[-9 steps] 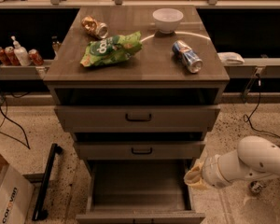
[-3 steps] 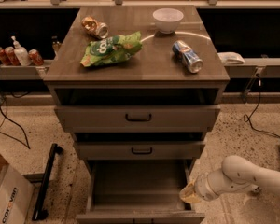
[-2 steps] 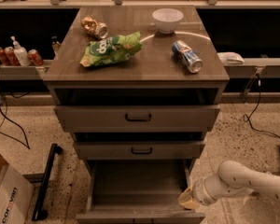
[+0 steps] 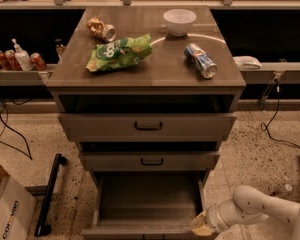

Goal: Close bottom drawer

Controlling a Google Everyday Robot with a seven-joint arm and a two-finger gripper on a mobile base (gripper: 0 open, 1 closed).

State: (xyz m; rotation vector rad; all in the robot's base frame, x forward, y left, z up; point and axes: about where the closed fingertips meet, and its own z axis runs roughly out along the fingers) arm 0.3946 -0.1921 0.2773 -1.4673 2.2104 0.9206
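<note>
The bottom drawer [image 4: 147, 204] of the grey-brown cabinet is pulled far out, and its deep plain box is empty. Its front [image 4: 140, 233] lies at the bottom edge of the view, and its handle just shows there. My gripper [image 4: 200, 226] is at the drawer's front right corner, low at the bottom of the view, on the end of my white arm [image 4: 255, 209], which reaches in from the right. It looks to be touching or very near that corner.
The top drawer [image 4: 147, 125] and middle drawer [image 4: 150, 160] stand slightly out. On the cabinet top lie a green chip bag [image 4: 119, 52], a white bowl [image 4: 179, 21], a blue can [image 4: 200, 60] and a crushed can [image 4: 101, 29]. A cardboard box [image 4: 5, 209] and a black bar [image 4: 50, 194] are left on the floor.
My arm and gripper have moved down and left, from beside the drawer's right wall to its front right corner. The drawer has not visibly moved.
</note>
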